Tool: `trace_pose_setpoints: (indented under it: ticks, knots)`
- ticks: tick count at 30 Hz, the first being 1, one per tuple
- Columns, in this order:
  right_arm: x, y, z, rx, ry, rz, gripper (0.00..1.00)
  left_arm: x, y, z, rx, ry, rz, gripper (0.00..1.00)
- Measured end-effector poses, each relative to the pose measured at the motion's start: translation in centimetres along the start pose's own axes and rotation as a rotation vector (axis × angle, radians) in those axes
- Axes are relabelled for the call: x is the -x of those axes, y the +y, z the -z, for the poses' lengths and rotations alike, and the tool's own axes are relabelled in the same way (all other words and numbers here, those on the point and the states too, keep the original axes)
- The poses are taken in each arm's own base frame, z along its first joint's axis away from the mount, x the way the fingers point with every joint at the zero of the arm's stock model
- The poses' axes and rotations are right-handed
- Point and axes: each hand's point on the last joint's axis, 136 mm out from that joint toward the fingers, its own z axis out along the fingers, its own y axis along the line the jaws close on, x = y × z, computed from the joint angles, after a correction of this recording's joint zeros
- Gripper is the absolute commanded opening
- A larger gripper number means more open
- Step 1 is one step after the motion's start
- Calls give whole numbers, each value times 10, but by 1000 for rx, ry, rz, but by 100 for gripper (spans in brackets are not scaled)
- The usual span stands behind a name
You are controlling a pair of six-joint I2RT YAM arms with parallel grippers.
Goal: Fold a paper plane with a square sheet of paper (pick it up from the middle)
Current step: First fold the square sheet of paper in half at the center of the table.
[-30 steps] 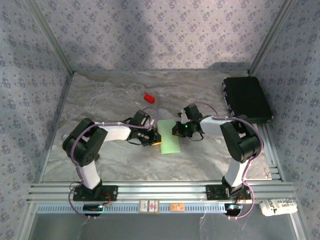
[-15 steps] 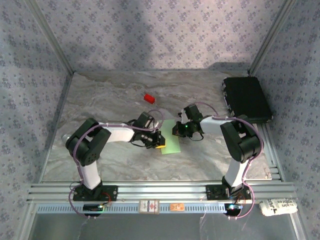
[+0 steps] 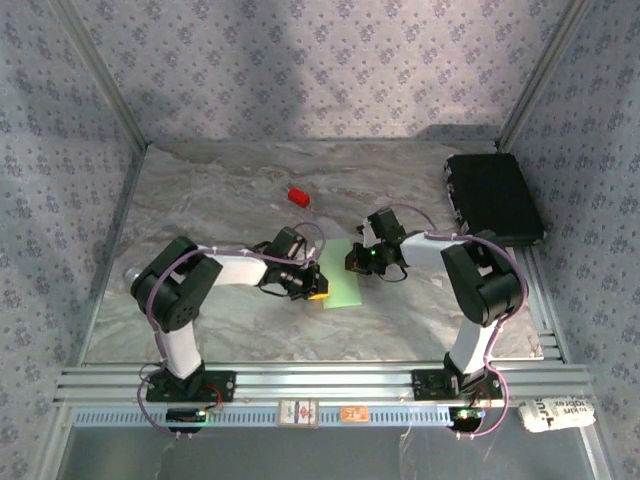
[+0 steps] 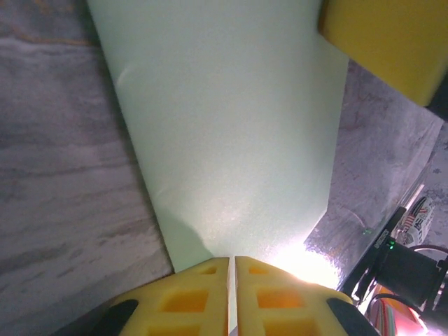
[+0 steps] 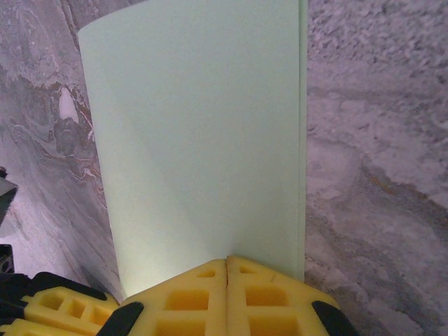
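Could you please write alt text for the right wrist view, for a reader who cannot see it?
The right gripper, yellow fingers pressed together, pinches the near edge of the square sheet of paper, a pale-green folded strip running away from the camera. Grey marbled table shows on both sides, and a second paper layer peeks out along the right edge.

Soft diffuse light falling from above in the top view, faint shadows lying across the table (image 3: pixel 200 210), bright glare blooming on the square sheet of paper (image 4: pixel 224 126) beside the left gripper (image 4: pixel 232 264), gentle shading grading across it in the right wrist view.
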Motion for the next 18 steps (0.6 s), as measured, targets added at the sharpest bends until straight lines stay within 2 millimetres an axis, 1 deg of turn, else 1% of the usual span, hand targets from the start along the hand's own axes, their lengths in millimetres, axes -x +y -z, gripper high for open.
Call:
trace_pose_setpoints:
  ticks: [4,8,11,15,18]
  knots:
    - [0,0,0,-3,-1,0,0,2,-15,9,-34,-24,-16,11]
    - [0,-1,1,-6,-4,0,0,-2,-24,8,-68,-13,-29,11]
    - [0,-1,1,-7,-5,0,0,-11,-21,5,-80,16,-22,11]
    - [-1,-2,1,-8,-5,-1,0,-25,-12,-3,-58,58,-15,11]
    - [0,-2,1,-7,-6,0,0,-33,-7,-5,-36,83,-23,11]
